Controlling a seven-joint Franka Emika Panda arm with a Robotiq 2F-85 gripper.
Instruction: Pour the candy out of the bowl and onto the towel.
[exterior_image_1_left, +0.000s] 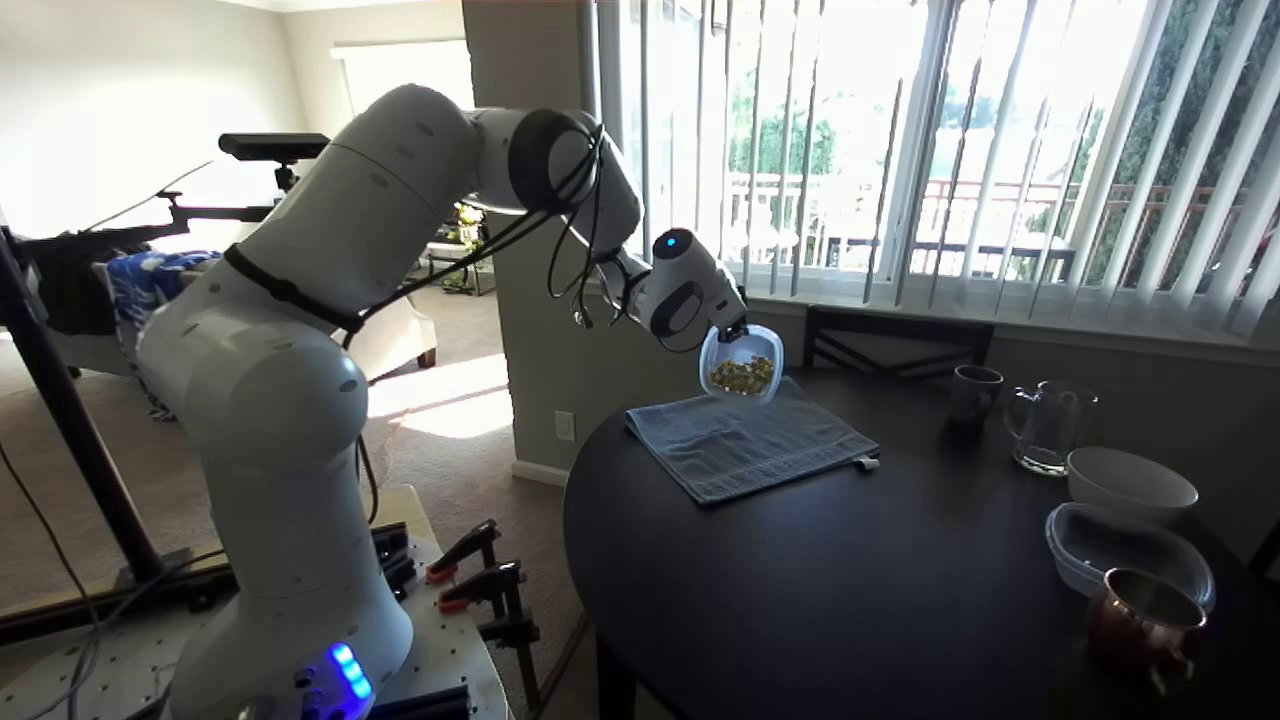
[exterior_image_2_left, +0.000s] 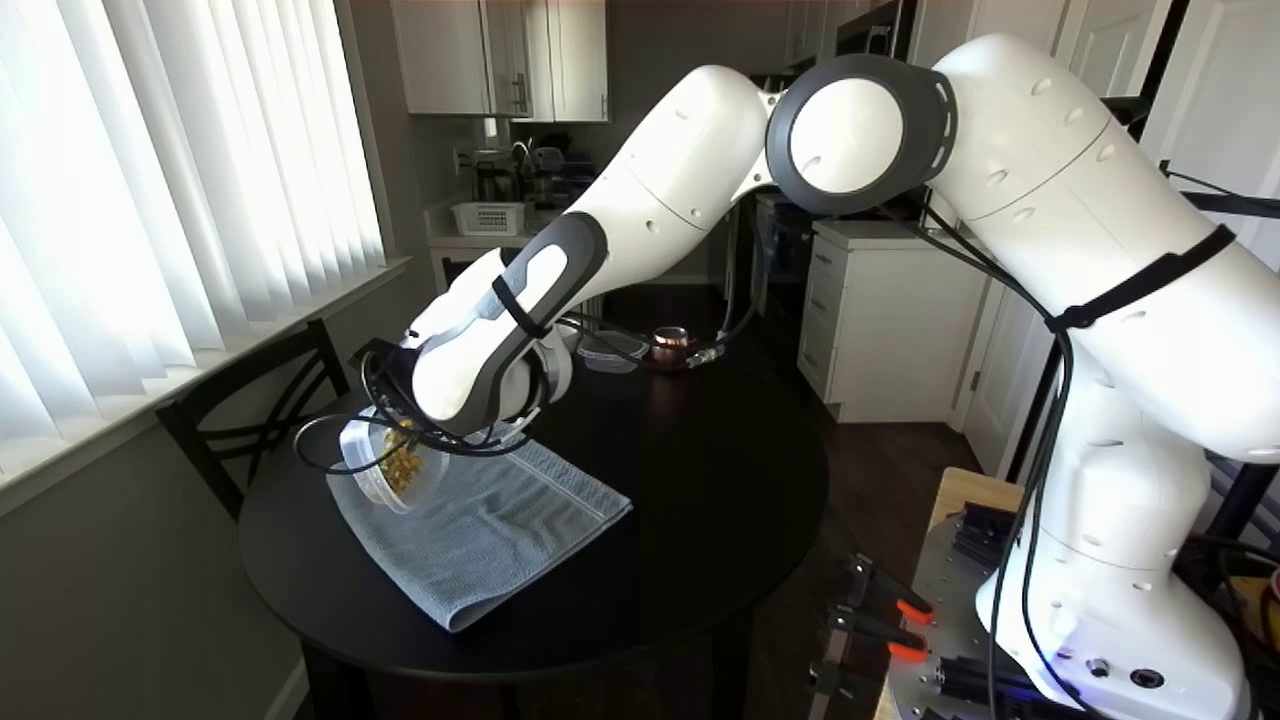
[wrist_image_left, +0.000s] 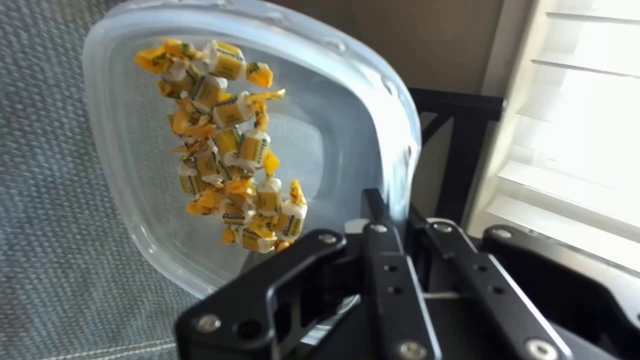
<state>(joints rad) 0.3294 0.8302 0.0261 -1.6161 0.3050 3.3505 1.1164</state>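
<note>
Window (exterior_image_1_left: 860, 130): hung with vertical blinds (exterior_image_2_left: 180, 200).
Cupboards (exterior_image_2_left: 440, 55): white, seen in only a single exterior view.
Table (exterior_image_1_left: 850, 600): dark, round; its glass jug (exterior_image_1_left: 1055, 428) shows in only a single exterior view.
Towel (exterior_image_2_left: 500, 530): blue-grey, slightly rumpled, on the table.
Bowl (wrist_image_left: 325, 100): over the towel's window-side part, touching or apart I can't tell; tipped nearly on edge, mouth turned away from the window, about as long as wide.
Gripper (wrist_image_left: 394, 212): pinched tight on the bowl's rim; the arm (exterior_image_2_left: 850, 135) hides it in an exterior view.
Candy (wrist_image_left: 252, 148): inside the bowl, the heap's long axis running upper left to lower right in the wrist view, where its lettering is legible.
</note>
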